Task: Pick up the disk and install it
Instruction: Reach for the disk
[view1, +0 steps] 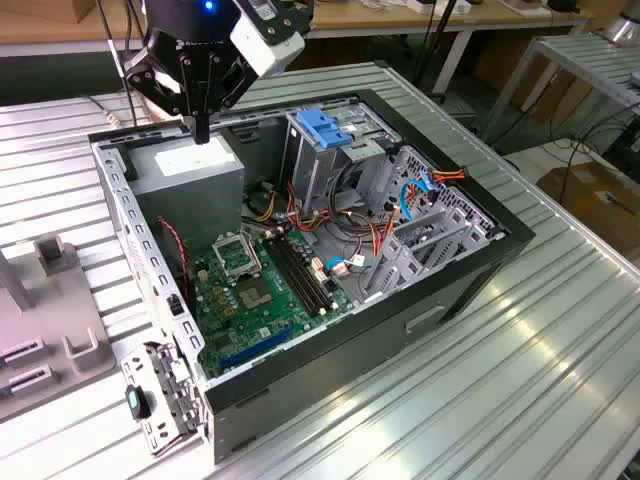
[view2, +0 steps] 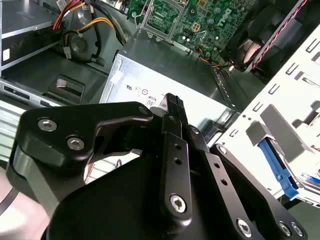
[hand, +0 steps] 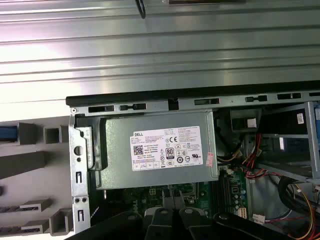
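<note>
My gripper (view1: 201, 130) hangs over the back corner of the open computer case (view1: 470, 260), just above the grey power-supply box (view1: 190, 170). Its black fingers (view2: 171, 102) are pressed together and hold nothing. In the first wrist view the fingertips (hand: 172, 200) sit at the edge of the box (hand: 160, 150). Outside the case, past its rear panel, a blue rail (view2: 277, 167) that looks like the side of the disk lies in a grey fixture (hand: 30, 160). The rest of the disk is hidden.
A tall metal cage with a light-blue latch (view1: 325, 125) stands in the middle of the case. Below it are the green motherboard (view1: 260, 290) and loose red, yellow and orange cables (view1: 370, 235). The case rests on a ribbed metal table (view1: 520, 380).
</note>
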